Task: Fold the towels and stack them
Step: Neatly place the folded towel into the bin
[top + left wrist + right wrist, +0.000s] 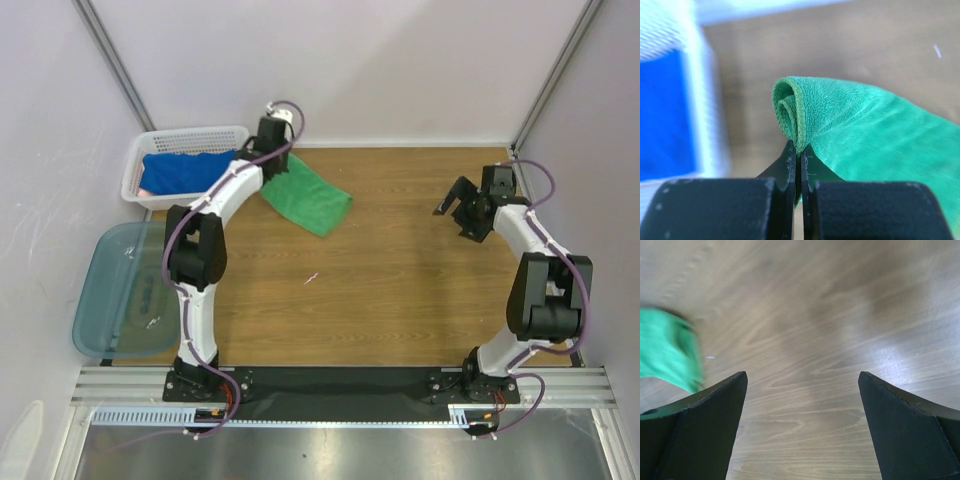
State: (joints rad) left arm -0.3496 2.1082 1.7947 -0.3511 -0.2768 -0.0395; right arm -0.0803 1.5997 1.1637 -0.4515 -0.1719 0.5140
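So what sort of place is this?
Probably a lab test cell: white wall panels on metal posts enclose a wooden table, with a basket and a tub at its left.

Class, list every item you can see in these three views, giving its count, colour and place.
green towel: one, green, held up over the table beside the basket, one corner pinched
blue towel: one, blue, in the basket
pink towel: one, pink, only a sliver showing at the basket's left end
basket: one, white, far left corner
tub: one, translucent teal, left edge
table: one, brown wood
left end effector: one, black, shut on the green towel
right end effector: one, black, open over bare wood at right
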